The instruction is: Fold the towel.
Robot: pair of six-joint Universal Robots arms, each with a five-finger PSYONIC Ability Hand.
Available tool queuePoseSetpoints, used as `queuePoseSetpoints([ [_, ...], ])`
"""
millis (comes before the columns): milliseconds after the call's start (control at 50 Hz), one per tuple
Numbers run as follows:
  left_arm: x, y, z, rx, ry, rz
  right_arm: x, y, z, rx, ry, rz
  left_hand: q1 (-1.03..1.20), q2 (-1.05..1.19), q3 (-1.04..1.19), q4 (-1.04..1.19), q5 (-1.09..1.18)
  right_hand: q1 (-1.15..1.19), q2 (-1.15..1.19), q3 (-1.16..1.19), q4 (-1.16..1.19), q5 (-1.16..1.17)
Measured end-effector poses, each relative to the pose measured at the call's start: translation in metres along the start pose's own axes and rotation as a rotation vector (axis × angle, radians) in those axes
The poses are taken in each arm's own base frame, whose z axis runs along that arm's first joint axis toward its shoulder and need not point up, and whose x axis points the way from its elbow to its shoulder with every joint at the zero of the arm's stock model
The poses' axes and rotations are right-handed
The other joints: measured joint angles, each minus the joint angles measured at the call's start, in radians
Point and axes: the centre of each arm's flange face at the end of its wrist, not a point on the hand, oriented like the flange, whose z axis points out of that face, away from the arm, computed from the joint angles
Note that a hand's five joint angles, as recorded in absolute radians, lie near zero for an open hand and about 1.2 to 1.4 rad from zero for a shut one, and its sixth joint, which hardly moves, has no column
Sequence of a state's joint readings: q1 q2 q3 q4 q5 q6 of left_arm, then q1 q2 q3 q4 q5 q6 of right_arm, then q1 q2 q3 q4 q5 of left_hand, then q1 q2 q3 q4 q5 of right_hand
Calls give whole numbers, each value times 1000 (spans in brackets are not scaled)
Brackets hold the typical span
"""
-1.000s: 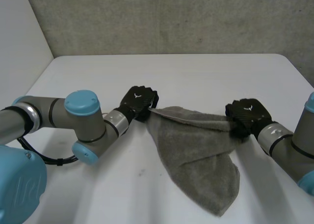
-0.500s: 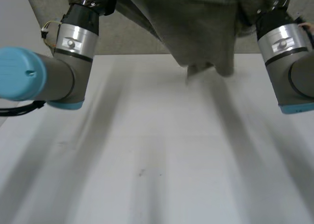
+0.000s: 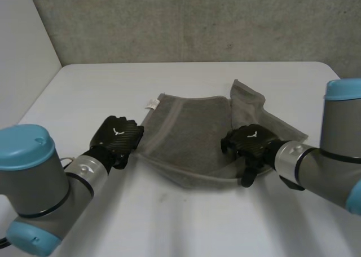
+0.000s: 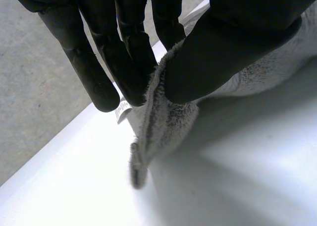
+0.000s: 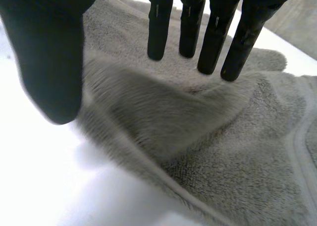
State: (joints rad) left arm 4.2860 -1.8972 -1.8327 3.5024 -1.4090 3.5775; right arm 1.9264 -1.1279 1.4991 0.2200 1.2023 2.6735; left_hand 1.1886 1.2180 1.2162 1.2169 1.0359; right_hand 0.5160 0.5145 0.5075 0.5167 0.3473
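Observation:
The grey towel [image 3: 189, 136] lies spread on the white table [image 3: 186, 223], with a rumpled flap at its far right. My left hand [image 3: 117, 139] is at the towel's near left corner. In the left wrist view, the fingers and thumb of my left hand [image 4: 233, 42] pinch the towel's edge [image 4: 151, 127], which hangs just above the table. My right hand [image 3: 251, 145] hovers over the near right edge. Seen from the right wrist, my right hand [image 5: 213, 28] has straight fingers, its thumb held wide, and the towel [image 5: 237, 156] lies loose beneath it.
A small white label [image 3: 151, 103] sticks out at the towel's far left corner. A grey wall [image 3: 186, 20] runs behind the table. Bare table [image 3: 84, 88] lies to the left and in front of the towel.
Both hands swung the towel up high and brought it back down, now spread wider on the table. My right hand has let go of its corner; the left still pinches.

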Motion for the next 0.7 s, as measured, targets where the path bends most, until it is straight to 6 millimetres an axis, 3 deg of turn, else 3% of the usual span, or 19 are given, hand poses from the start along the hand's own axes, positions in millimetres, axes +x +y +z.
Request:
queuePoseSetpoints([
  [80,-4,-12,-13,-8,-22,6,19,-6,-12,37,58,70,0,0,0,0,0,-230,-232,-254,-254,-253],
  [200,-11,-29,-26,4,-41,3,49,-3,-18,61,125,149,0,0,0,0,0,-242,-239,-274,-264,-270],
  [260,-18,-44,-34,33,-60,4,75,4,-21,70,156,185,0,0,0,0,0,-242,-239,-274,-264,-270],
  [380,-27,-58,-41,73,-92,10,101,12,-22,78,175,153,0,0,0,0,0,-242,-239,-273,-264,-270],
  [500,-37,-60,-44,76,-122,11,116,18,-17,67,182,46,0,0,0,0,0,-238,-236,-258,-260,-258],
  [520,-44,-57,-44,62,-142,7,123,23,-12,51,185,-52,0,0,0,0,0,-237,-234,-208,-219,-218],
  [700,-72,-43,-41,-2,-221,-16,132,37,5,31,153,-219,0,0,0,0,0,-116,-141,-111,-122,-141],
])
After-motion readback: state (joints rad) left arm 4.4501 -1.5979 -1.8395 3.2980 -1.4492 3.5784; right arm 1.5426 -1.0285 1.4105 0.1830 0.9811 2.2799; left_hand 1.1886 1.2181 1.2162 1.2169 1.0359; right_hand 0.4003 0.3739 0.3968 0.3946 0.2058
